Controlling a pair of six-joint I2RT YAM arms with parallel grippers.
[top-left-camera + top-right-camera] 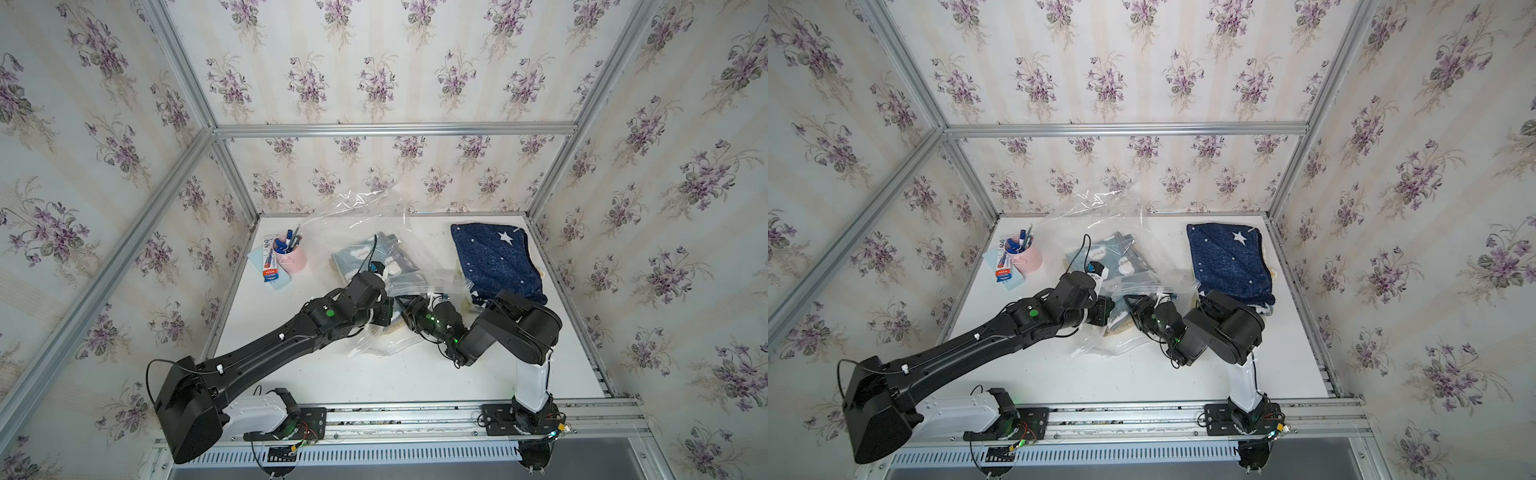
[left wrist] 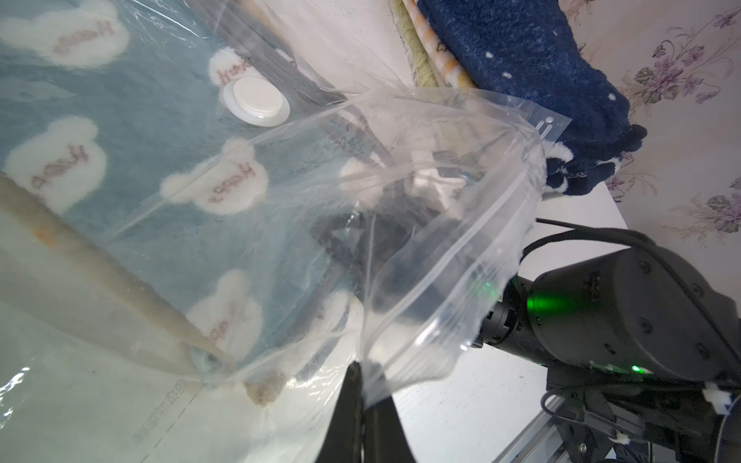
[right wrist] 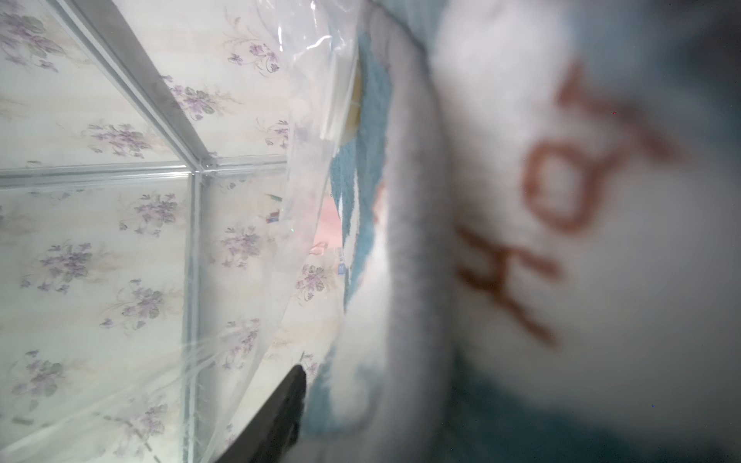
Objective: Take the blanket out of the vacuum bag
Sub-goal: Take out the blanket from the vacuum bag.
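Vacuum bag (image 1: 411,257) lies mid-table (image 1: 374,382), long axis running near-to-far, open mouth toward the robot; light-blue blanket (image 1: 357,255) inside. Left gripper (image 2: 363,371) is clamped on the mouth's zip edge. Right gripper (image 1: 401,301) reaches into the mouth; jaws are at least partly open, but how far and whether they are moving cannot be determined.

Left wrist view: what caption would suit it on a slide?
Left hand pinches the open vacuum bag; blue bear-print blanket inside.

Soft, even light is filling the scene and casting only faint shadows on the table (image 1: 374,374). Glare is streaking the bag (image 1: 357,216) (brightest at its raised top). The blanket (image 3: 561,240) is showing badly out of focus in the right wrist view.
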